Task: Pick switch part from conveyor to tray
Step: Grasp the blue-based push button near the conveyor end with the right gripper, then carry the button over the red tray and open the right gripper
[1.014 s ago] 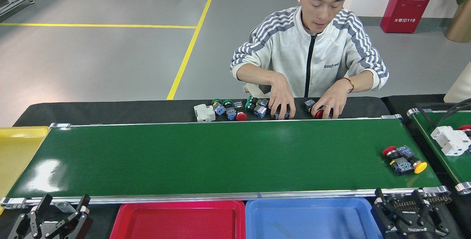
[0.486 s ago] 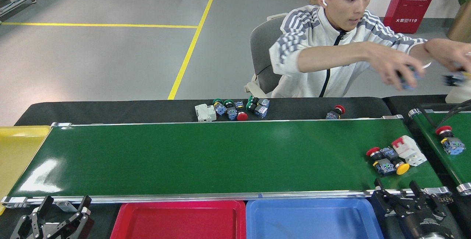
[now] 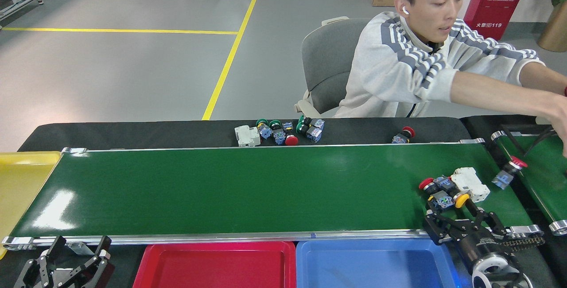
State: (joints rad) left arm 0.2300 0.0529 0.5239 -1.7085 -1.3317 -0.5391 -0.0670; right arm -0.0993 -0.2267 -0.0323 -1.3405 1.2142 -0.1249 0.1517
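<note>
A: Starting from the biggest item: the conveyor [image 3: 248, 188] is bare along most of its green belt, with the only load bunched at its right end. Below it the red tray [image 3: 212, 266] and blue tray [image 3: 376, 263] show nothing inside in the parts visible. You can log the task as barely begun: no part delivered yet.

B: And the yellow tray [image 3: 20, 181] at the left end?

A: Nothing visible in it either. Next down in size: the right gripper [image 3: 458, 215] sits over the belt's near rail with its fingers spread, tips just beside the cluster and closed on nothing. The left gripper [image 3: 73, 254] rests low at the left, fingers also apart, well away from any part.

B: Which part would you note as the target?

A: Judging by position, the yellow-capped switch part [image 3: 456, 199], nearest the claw. It lies touching a red-capped switch [image 3: 432, 184] and a white breaker block [image 3: 470, 182], so you may need a clean separation. Remaining: grasp, lift, carry, release.

B: Anything else?

A: A person [image 3: 425, 66] reaches right, toward the smaller belt [image 3: 538, 177].
</note>
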